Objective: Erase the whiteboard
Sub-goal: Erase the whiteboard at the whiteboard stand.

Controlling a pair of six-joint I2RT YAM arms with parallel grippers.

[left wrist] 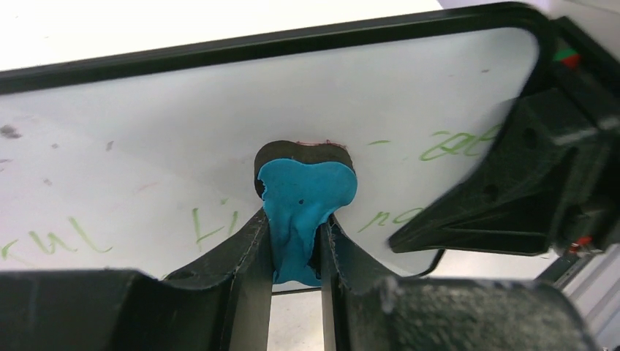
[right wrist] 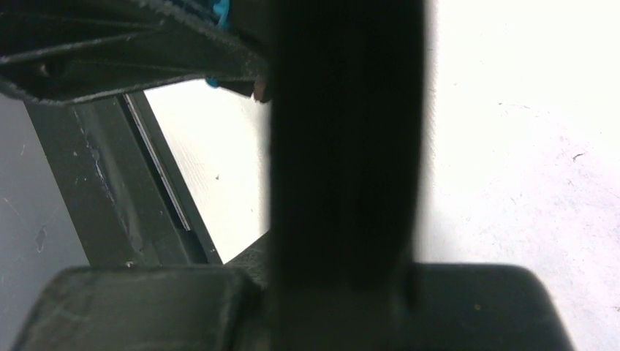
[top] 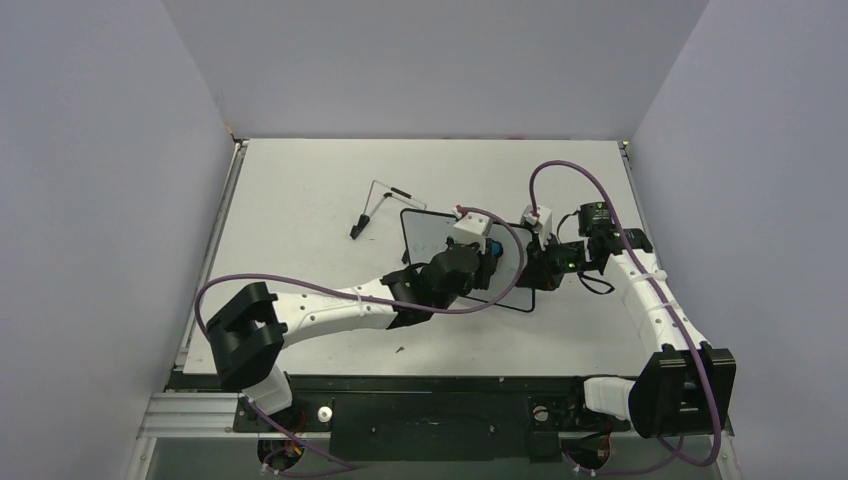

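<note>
**Figure. Whiteboard erasing, mid-task; 3 views.** The whiteboard [top: 425, 232] is held up above the middle of the table [top: 300, 190], just right of centre in the top view, writing face up. Its long axis runs roughly left to right across that frame, dipping slightly toward the right. Whether it is held fully level cannot be told.

The left gripper [top: 487, 264] is pinching a blue eraser [left wrist: 303, 194] between its 2 fingers, and the eraser's dark pad is pressed on the board face near mid-frame of the left wrist view. The right gripper [top: 545, 268] is pressed together at the board's right edge and appears to pinch that edge to steady it. In the right wrist view the board's dark edge [right wrist: 343, 146], seen end-on, fills the centre, with the gripper's fingers at the bottom.

Progress, as judged: partly done at most. The upper part of the board face looks free of writing, but green handwriting [left wrist: 212, 227] shows at lower left, lower centre and upper right of the left wrist view, so all 3 patches are left to wipe. A wire stand [top: 399, 190] lies apart, at upper left of the board.
</note>
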